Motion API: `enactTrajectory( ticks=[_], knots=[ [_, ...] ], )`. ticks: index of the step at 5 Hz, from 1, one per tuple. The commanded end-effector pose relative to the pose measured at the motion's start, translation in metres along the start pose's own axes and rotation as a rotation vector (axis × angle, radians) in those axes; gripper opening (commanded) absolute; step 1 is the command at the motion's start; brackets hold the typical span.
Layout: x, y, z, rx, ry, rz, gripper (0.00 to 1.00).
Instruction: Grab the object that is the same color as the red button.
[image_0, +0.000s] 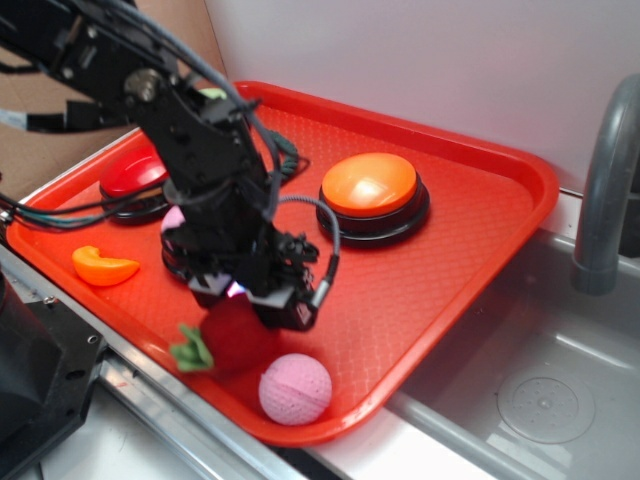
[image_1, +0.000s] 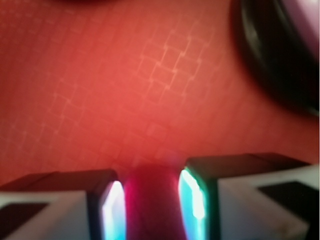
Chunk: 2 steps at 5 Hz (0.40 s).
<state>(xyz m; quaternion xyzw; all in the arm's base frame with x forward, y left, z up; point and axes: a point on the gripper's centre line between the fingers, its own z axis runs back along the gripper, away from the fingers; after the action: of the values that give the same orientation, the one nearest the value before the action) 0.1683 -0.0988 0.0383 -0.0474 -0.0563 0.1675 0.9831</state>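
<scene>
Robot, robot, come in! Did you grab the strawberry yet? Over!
Gripper shut on plush strawberry, dark red between the fingers in the wrist view. Strawberry low over the tray. Pink ball close beside it, not blocking. Over.

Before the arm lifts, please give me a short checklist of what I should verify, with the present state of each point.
1. Right target: the plush strawberry matches the red button in color: ok.
2. Gripper is over the strawberry, dark red between the fingers in the wrist view: ok.
3. Firm grasp: fingers flank it closely, real contact cannot be judged: cannot tell.
4. Pink ball is outside the grasp: ok.
5. Strawberry off the tray: cannot tell.
6. Orange button stands apart from the gripper: ok.
</scene>
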Motion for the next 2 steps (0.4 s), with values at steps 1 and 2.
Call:
enactTrajectory(
  ticks=[1,2],
  knots=[
    [0.036,0.006,0.079,0.025,-0.076,-0.153,0.00],
    [0.050,0.018,0.114,0.008,-0.095,-0.252,0.00]
  ],
)
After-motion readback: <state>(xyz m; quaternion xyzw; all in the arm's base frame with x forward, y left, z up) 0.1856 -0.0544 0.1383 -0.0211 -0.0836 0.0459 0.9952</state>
